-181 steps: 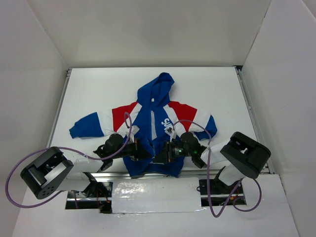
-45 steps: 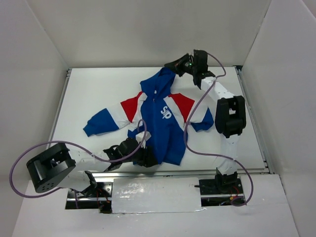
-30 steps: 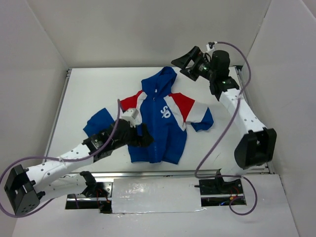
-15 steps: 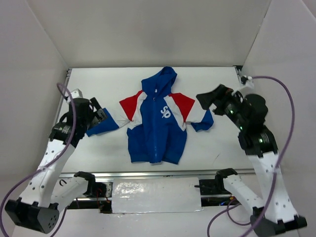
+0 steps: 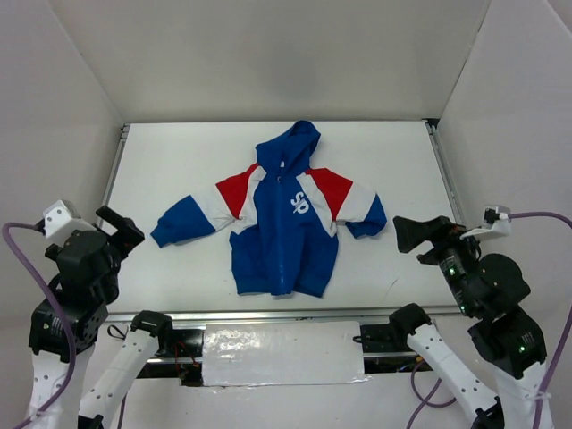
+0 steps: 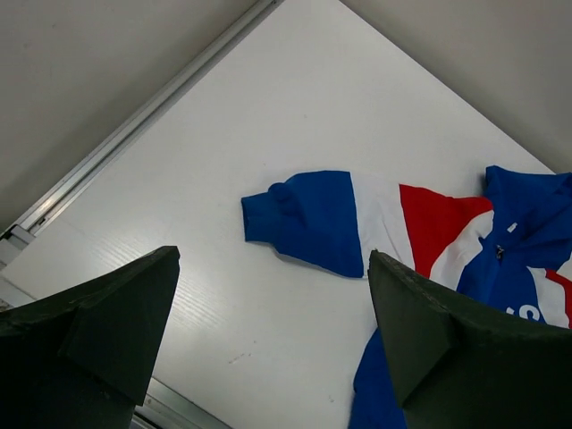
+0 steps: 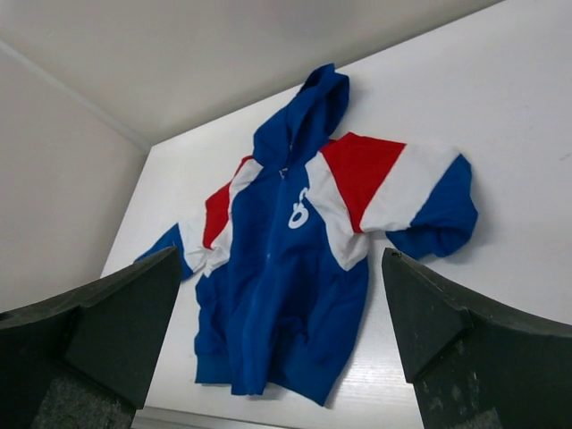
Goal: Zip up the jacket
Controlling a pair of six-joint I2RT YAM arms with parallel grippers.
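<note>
The jacket (image 5: 286,228) lies flat on its back mid-table, hood toward the far wall, both sleeves spread. It has a blue body, red shoulders and white stripes. Its front panels meet along the centre line from hem to collar. My left gripper (image 5: 121,228) hangs open and empty off the table's left near corner, well clear of the left sleeve (image 6: 313,214). My right gripper (image 5: 413,234) is open and empty, raised to the right of the right sleeve. The right wrist view shows the whole jacket (image 7: 286,277) between the wide-apart fingers of the right gripper (image 7: 281,255). The left gripper (image 6: 273,259) frames the end of the left sleeve.
The white table (image 5: 179,161) is boxed by white walls at the left, back and right. Metal rails run along its left edge (image 6: 134,125) and near edge (image 5: 286,315). Purple cables loop from both arms outside the table.
Both arms have risen and swung out to the sides, away from the middle of the jacket. The jacket has stayed put. Both grippers have opened.
</note>
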